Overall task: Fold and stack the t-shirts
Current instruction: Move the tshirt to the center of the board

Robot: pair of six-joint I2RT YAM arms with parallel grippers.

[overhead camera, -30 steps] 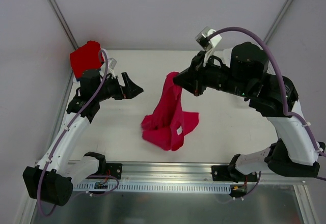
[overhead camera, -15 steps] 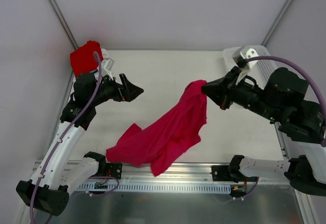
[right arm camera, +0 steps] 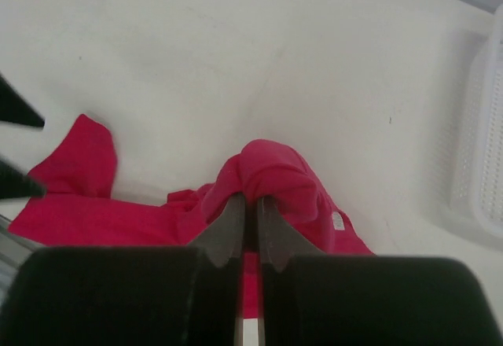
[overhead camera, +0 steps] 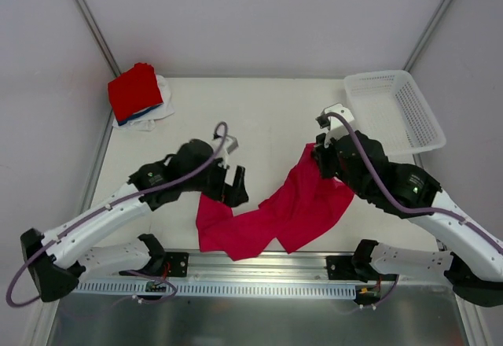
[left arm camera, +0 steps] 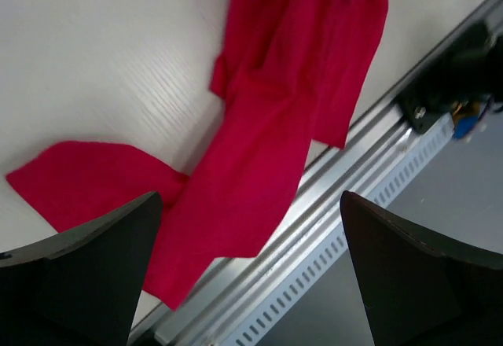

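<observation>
The right gripper (right arm camera: 253, 200) has its fingers pressed together on a bunched fold of the crimson-pink t-shirt (overhead camera: 275, 216). It holds up the shirt's far right end, probably so the cloth can be drawn out flat for folding. The rest of the shirt lies rumpled on the table (overhead camera: 267, 110) along the near edge, reaching the metal rail (overhead camera: 259, 271). The left gripper (overhead camera: 234, 187) is moving well above the shirt's left end with its fingers spread wide, apparently placed to take a second corner. The folded stack (overhead camera: 135, 90), bright red on top, sits at the far left corner.
</observation>
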